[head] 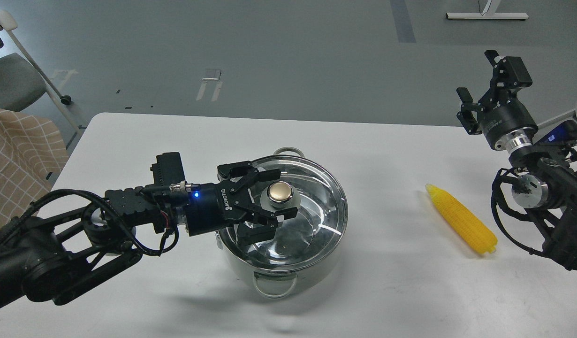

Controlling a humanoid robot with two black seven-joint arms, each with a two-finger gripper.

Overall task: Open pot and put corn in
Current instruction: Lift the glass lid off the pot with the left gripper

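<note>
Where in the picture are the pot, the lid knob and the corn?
pot [288,274]: head view, on its steel front wall.
lid knob [279,192]: head view, on its gold top, between the left claw's open fingers.
corn [462,219]: head view, mid-cob on the table.

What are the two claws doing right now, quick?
Left claw: open, its fingers either side of the lid knob on the pot, not clamped.
Right claw: open, empty, raised well away from the corn.
</note>
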